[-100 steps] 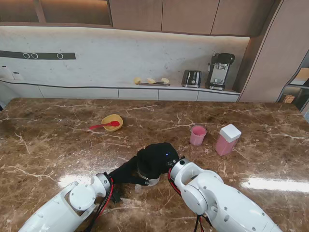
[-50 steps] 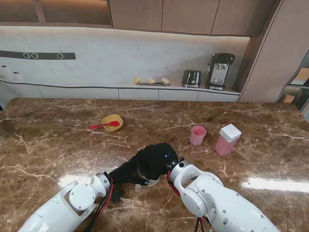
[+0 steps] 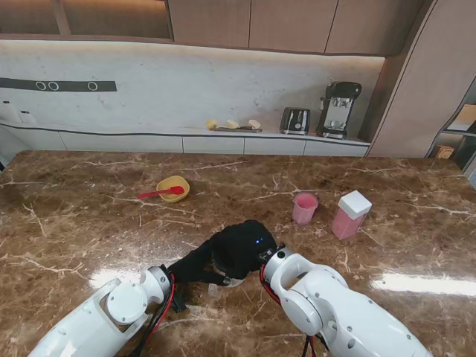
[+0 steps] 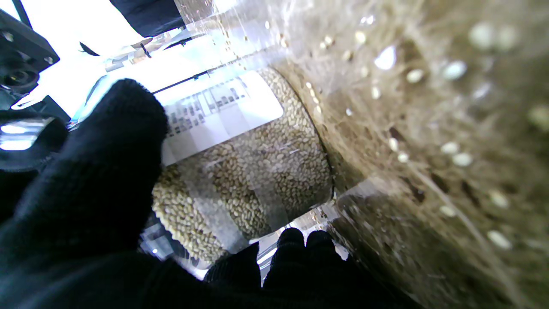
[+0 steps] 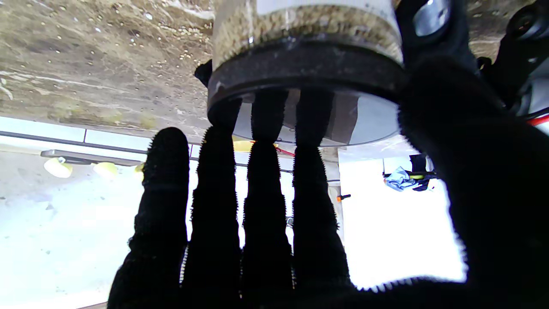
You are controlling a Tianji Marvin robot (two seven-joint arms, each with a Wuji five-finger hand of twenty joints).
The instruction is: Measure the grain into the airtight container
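Note:
A clear jar of grain [image 4: 240, 171] with a white label stands near me at the table's middle, mostly hidden under both black-gloved hands; only its base [image 3: 227, 281] shows in the stand view. My left hand [image 3: 195, 265] is shut on the jar's body, thumb on the label. My right hand [image 3: 242, 245] sits on top, fingers and thumb part open at the jar's black lid [image 5: 304, 64]. A pink cup [image 3: 305, 207] and a pink airtight container [image 3: 350, 214] with a white lid stand farther from me, to the right.
A yellow bowl [image 3: 173, 188] with a red spoon [image 3: 155, 193] lies farther off to the left. The brown marble table [image 3: 89, 223] stretches wide on all sides. A counter with a toaster and a coffee machine runs along the back wall.
My right wrist has shifted very slightly over the jar. The left hand and the jar stay in the same place.

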